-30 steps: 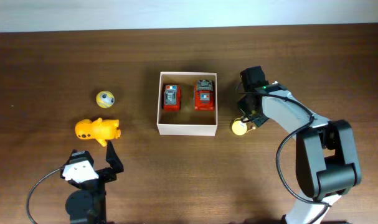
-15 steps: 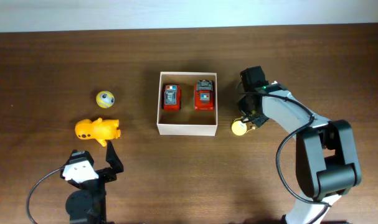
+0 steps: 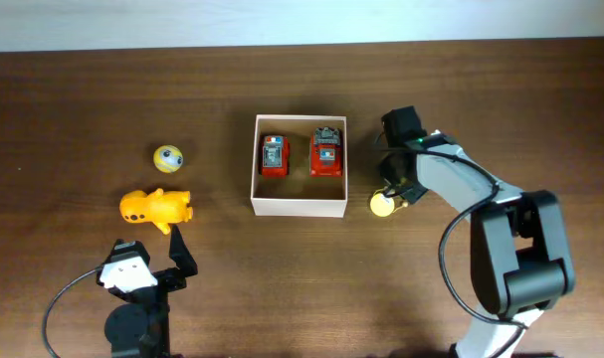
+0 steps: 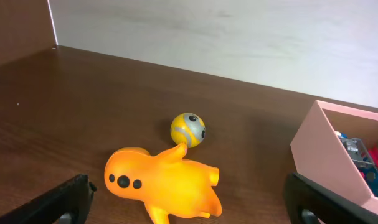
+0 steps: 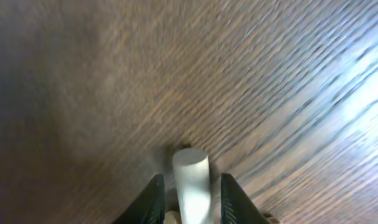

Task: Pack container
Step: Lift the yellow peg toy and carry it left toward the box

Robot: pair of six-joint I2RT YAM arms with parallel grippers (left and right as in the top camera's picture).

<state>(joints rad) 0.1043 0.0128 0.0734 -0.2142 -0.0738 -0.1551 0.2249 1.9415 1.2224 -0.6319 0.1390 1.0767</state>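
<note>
Brown tabletop (image 3: 83, 99) | container (image 3: 300, 208) sat mid-scene with two red cars (image 3: 274, 156) inside | left hand (image 4: 192, 196) stood wide, empty | right hand (image 5: 192, 196) was narrow, flanking white peg (image 5: 190, 171), grip not discernible

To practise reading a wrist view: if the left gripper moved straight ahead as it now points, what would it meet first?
The left gripper, open, would probably pass over the orange toy and the yellow ball just beyond it, and meet the back wall first.
</note>
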